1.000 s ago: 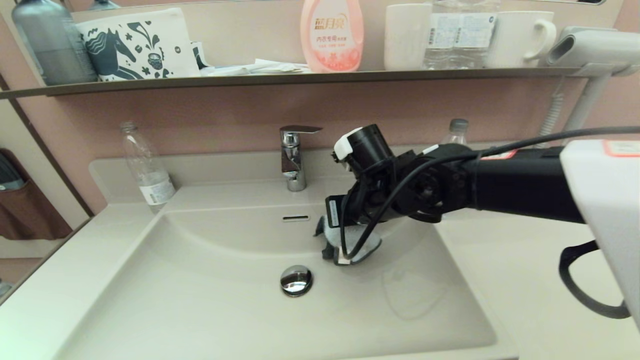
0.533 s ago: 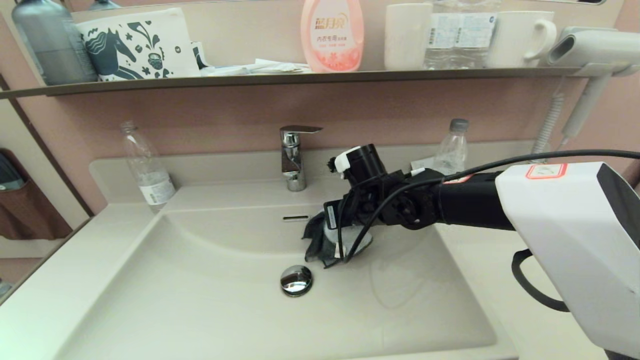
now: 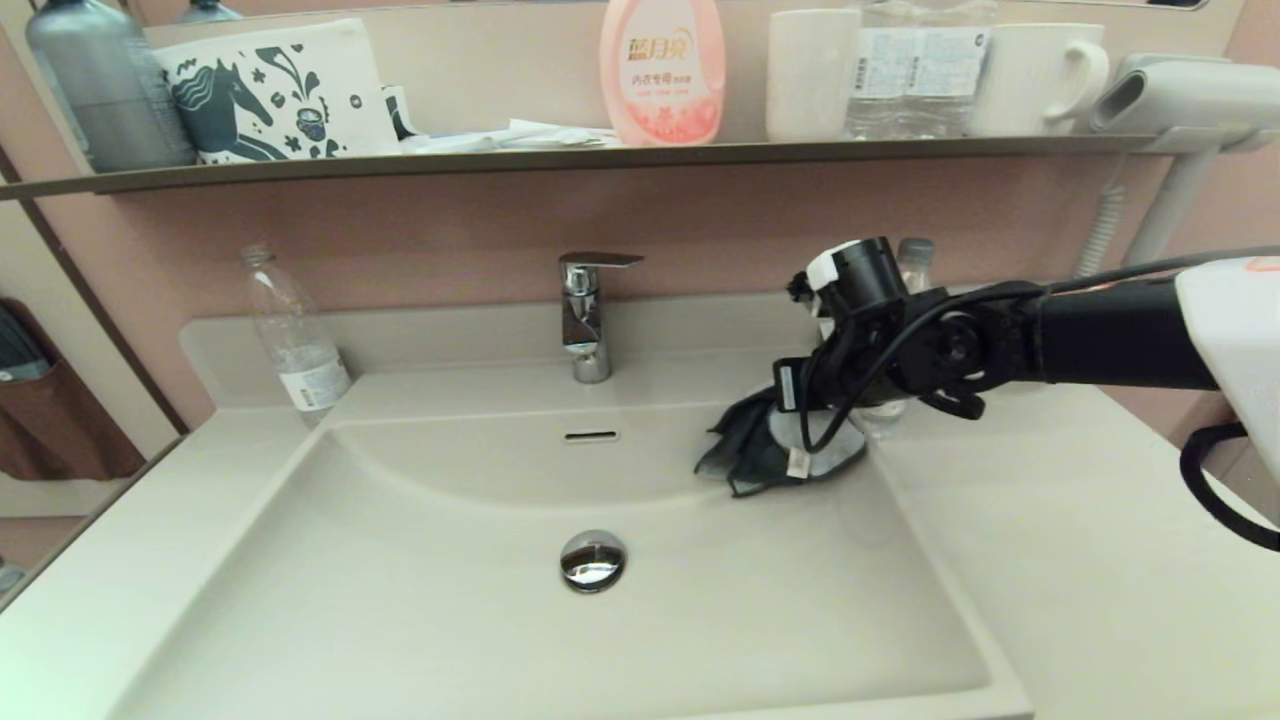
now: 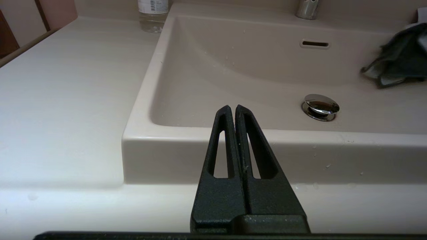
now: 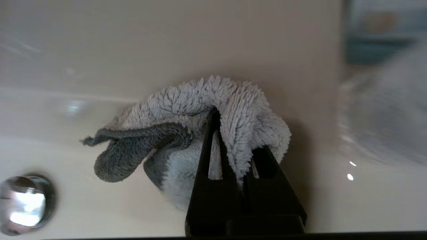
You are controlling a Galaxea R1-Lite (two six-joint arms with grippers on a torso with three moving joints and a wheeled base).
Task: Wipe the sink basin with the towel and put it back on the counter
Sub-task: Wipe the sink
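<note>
The cream-white sink basin (image 3: 400, 600) fills the middle, with its chrome drain plug (image 3: 592, 558) and overflow slot (image 3: 591, 436). My right gripper (image 3: 812, 440) hangs over the basin's right rear slope, close to the right rim. It is shut on the towel (image 3: 765, 455), which droops bunched with dark grey folds and a white tag showing. In the right wrist view the towel (image 5: 186, 100) drapes light grey over the gripper (image 5: 233, 133). The counter (image 3: 1050, 560) lies just right of it. My left gripper (image 4: 232, 108) is shut and empty, low before the basin's front left corner.
A chrome faucet (image 3: 590, 315) stands behind the basin. A clear bottle (image 3: 295, 335) is at the back left; another bottle (image 3: 915, 255) stands behind my right wrist. The shelf (image 3: 600, 155) above holds a soap bottle, cups and a pouch. A hair dryer (image 3: 1180, 100) hangs at right.
My right gripper has carried the towel from beside the drain to the right and up the slope, toward the basin's right rim. The towel's grey folds hang looser.
</note>
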